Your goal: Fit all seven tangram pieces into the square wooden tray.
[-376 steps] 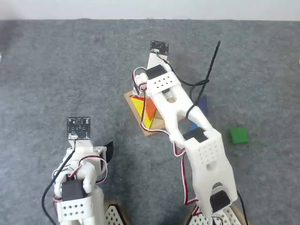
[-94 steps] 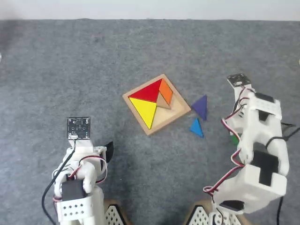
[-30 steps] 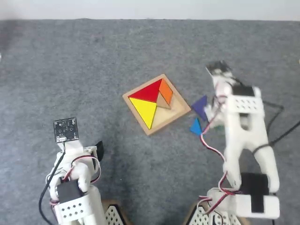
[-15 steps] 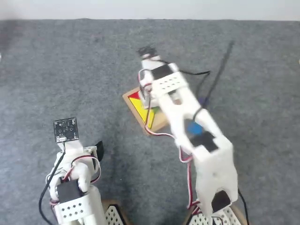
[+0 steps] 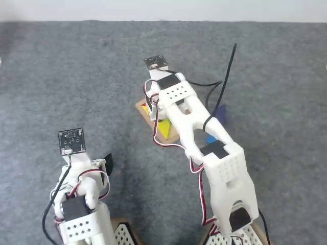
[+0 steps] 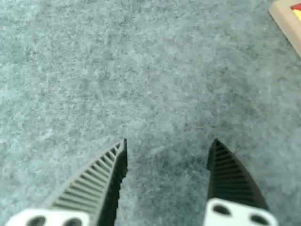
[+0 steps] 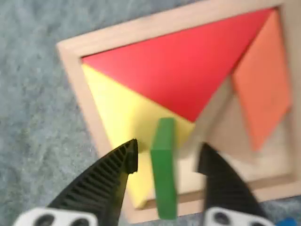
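The square wooden tray (image 7: 70,61) holds a red triangle (image 7: 174,61), a yellow triangle (image 7: 122,108) and an orange piece (image 7: 263,89), with bare floor beside them. My right gripper (image 7: 169,143) hangs just over the tray, open. A green piece (image 7: 164,179) stands on edge between its fingers, near one and clear of the other. In the high view the right arm covers most of the tray (image 5: 144,110). A purple triangle (image 5: 220,113) and a blue triangle (image 5: 209,139) lie on the carpet beside it. My left gripper (image 6: 167,146) is open over bare carpet.
Grey carpet covers the whole table. The left arm (image 5: 82,168) sits near the front left, away from the tray, whose corner (image 6: 287,19) shows in the left wrist view. A black cable (image 5: 227,76) rises off the right arm.
The right arm swung from the loose triangles at the right to over the tray, bringing the green piece, then settled slightly. The left arm stayed still over the last second.
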